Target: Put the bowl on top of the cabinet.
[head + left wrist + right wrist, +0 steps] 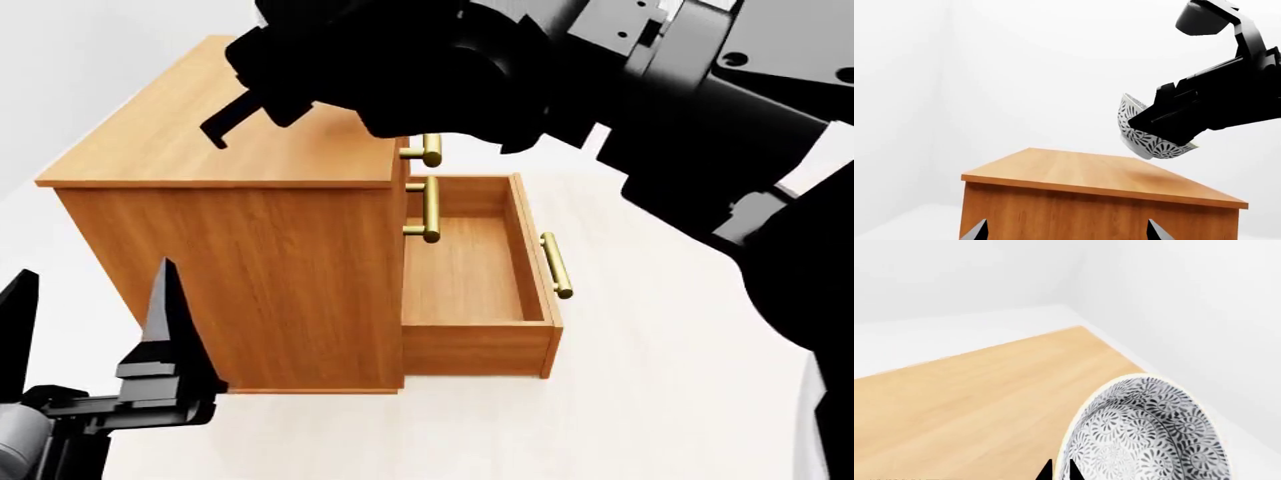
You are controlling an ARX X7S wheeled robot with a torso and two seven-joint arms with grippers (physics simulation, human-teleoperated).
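The bowl, white with a dark leafy pattern, hangs tilted in the air a little above the cabinet's flat top. My right gripper is shut on its rim. In the right wrist view the two fingertips pinch the rim of the bowl, with the right gripper over the cabinet top. In the head view the right arm hides the bowl above the cabinet. My left gripper stands open and holds nothing, low beside the cabinet's side; in its own view the left gripper faces the cabinet's side.
The cabinet's bottom drawer is pulled out, with a brass bar handle on its front. The two drawers above it are closed. Pale floor lies around the cabinet, and white walls stand behind it.
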